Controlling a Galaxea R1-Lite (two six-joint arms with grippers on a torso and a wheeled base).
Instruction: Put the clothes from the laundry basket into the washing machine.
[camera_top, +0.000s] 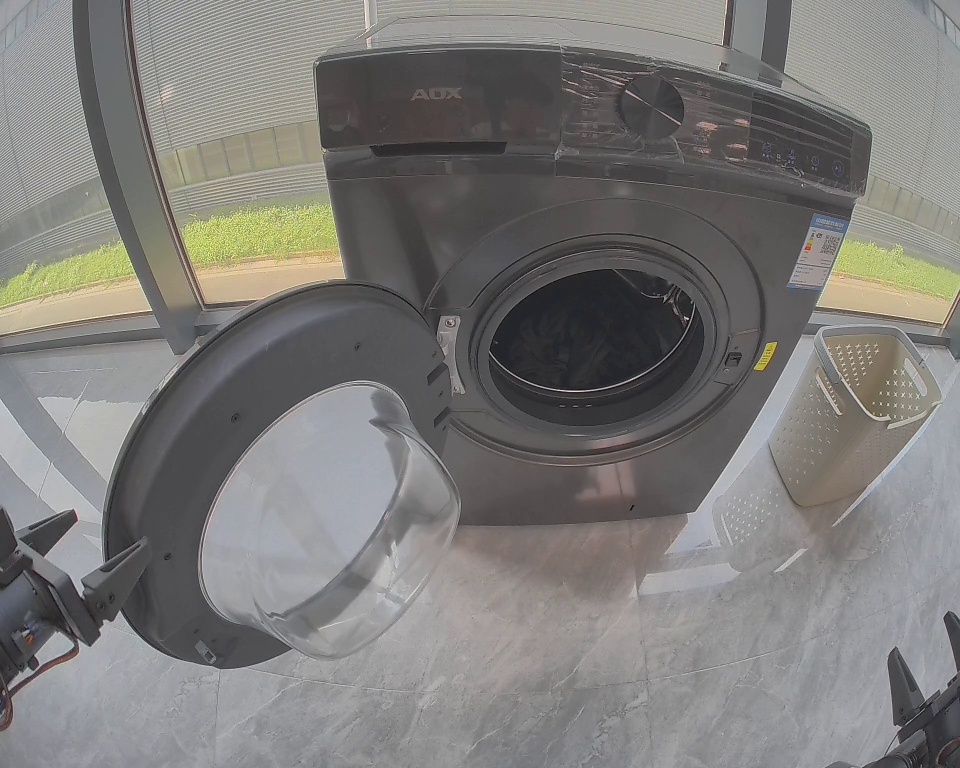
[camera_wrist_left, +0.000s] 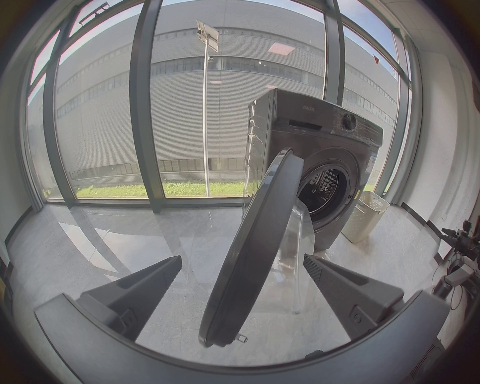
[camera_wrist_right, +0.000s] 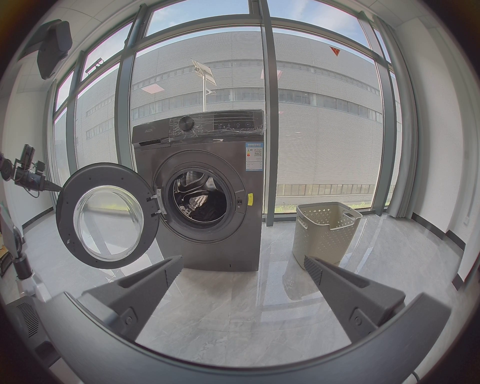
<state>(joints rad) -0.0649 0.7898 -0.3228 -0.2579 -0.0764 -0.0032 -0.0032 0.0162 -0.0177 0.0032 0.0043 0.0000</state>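
Grey marble floor spreads beneath us; we hold left jaws and right jaws apart, low at either side. Beyond, the door hangs wide open from the washing machine, dark clothes in its drum, laundry basket just beside its right.

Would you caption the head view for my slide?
Washing machine with door open, laundry basket beside it, left end effector open near door edge.

Floor, probably marble: washing machine, laundry basket just beside.
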